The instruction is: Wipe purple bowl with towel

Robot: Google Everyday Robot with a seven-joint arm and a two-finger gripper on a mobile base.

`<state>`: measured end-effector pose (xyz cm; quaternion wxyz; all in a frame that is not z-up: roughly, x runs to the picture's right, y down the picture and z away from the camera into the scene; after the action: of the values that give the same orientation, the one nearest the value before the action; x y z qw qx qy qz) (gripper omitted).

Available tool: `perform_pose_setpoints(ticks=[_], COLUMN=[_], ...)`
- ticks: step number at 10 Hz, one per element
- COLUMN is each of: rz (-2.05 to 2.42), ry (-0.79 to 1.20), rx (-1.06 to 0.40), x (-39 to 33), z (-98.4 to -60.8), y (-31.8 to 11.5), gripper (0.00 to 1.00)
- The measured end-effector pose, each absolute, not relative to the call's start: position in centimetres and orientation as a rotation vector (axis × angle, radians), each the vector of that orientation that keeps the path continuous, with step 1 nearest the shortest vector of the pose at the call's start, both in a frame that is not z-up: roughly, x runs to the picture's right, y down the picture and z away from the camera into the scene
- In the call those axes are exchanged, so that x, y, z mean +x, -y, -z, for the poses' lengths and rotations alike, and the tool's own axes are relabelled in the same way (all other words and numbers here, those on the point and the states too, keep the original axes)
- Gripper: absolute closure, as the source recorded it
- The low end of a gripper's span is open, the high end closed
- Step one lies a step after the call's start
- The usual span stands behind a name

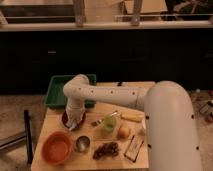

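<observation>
The purple bowl (66,119) sits on the wooden table (49,126) at the left, just in front of the green tray. My gripper (74,121) points down into the bowl at the end of the white arm (100,95). A pale bit of towel (75,125) shows at the gripper's tip, against the bowl's inside. The wrist hides most of the bowl and the rest of the towel.
A green tray (56,90) stands behind the bowl. An orange bowl (57,148), a metal cup (82,144), a green cup (110,124), a round fruit (124,131), a brown snack (106,149) and a dark packet (133,148) lie on the table. A black post (27,134) stands to the left.
</observation>
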<state>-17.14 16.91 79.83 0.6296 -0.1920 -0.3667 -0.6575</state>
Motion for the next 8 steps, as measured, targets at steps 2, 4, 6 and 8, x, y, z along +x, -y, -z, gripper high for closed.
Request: perform_pose_setpoints(ticks=[2,4,6,8], rz=[1.470,1.451,1.450,1.472], ry=[0.801,0.771,0.741,0.726], rx=[-0.465,-0.479,-0.486,-0.468], x=[-15.5,-14.9,-14.9,-16.0], z=[-81.2,-82.5,-83.7,-84.1], y=[-16.0,-15.1,-14.0,-12.7], gripper=[0.95,0.95,0.95,0.95])
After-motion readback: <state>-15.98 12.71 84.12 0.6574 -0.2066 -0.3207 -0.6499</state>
